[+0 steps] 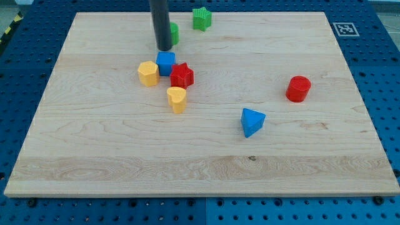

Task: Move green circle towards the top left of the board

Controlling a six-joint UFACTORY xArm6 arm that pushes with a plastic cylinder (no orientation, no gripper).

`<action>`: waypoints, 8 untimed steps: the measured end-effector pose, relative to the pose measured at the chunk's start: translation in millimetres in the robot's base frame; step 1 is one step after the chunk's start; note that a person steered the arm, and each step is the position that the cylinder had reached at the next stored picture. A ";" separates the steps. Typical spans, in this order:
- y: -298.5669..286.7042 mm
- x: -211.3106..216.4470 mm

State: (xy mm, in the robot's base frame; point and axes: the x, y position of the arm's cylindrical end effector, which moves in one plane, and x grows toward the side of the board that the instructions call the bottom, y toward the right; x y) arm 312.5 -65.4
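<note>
Green circle (174, 33) likely light, rigid, slid easily on counter (125, 156); push its right side. Tip (164, 48) touched left edge. End effector: bare rod, no jaws.

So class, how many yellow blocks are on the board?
2: one yellow block left of the blue cube, another yellow block below the red star. None seems hidden.
</note>
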 end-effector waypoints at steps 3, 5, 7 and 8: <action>37.0 -24.5; -18.6 -27.7; -16.4 -27.7; -3.8 -29.7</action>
State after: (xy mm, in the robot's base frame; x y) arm 282.8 -69.2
